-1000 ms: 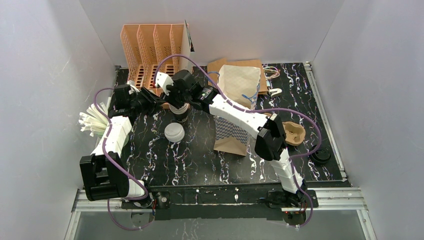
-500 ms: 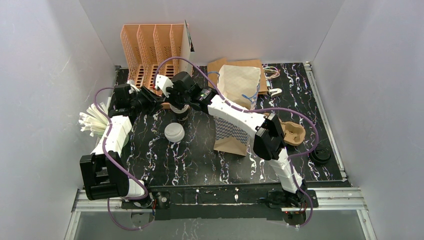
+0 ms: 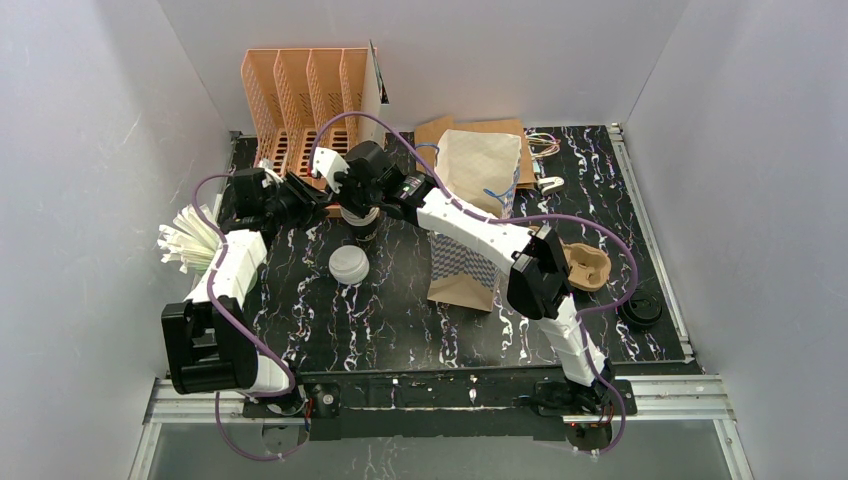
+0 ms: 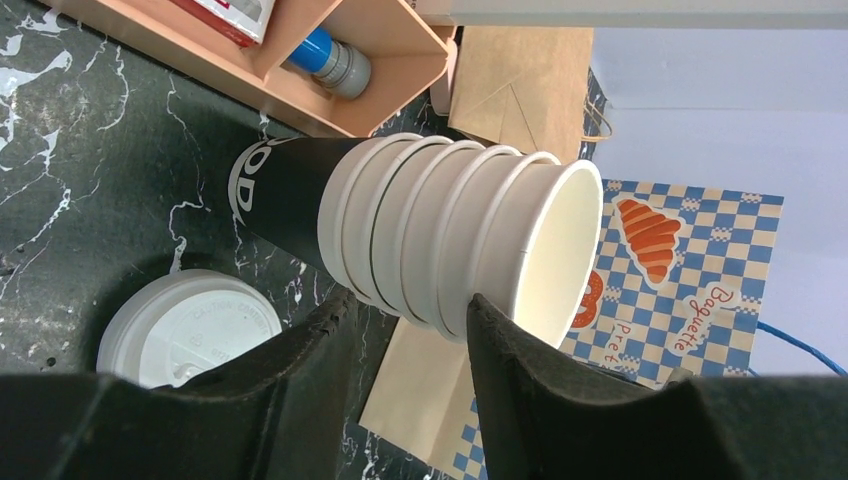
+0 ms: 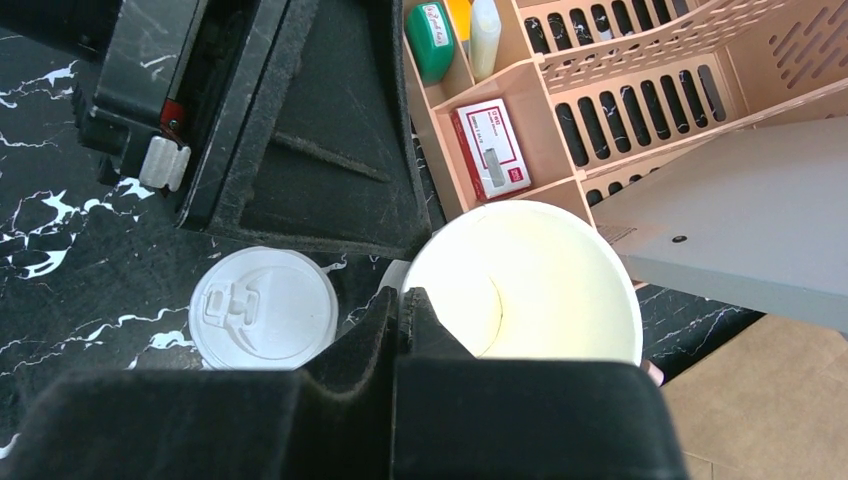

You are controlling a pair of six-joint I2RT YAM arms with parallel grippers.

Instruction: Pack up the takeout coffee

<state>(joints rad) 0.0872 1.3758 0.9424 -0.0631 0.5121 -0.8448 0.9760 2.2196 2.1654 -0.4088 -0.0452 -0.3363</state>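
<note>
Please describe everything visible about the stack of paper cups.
The stack of cups stands upright on the black marbled table, before the orange organizer: several white paper cups nested in a black printed one, rolled rims, top cup empty. The right gripper is shut on the top cup's rim. The left gripper is partly closed at the stack; a white lid lies near.

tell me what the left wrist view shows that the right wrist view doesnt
Only left wrist: the cup stack from the side, nested white rims above a black cup, the checked croissant bag behind it, and the left end effector partly closed in front of it.
Only right wrist: the top cup from above, empty inside, the right end effector shut on its rim, and a red and white box in the peach organizer.
Both: the white lid on the table and that organizer.
</note>
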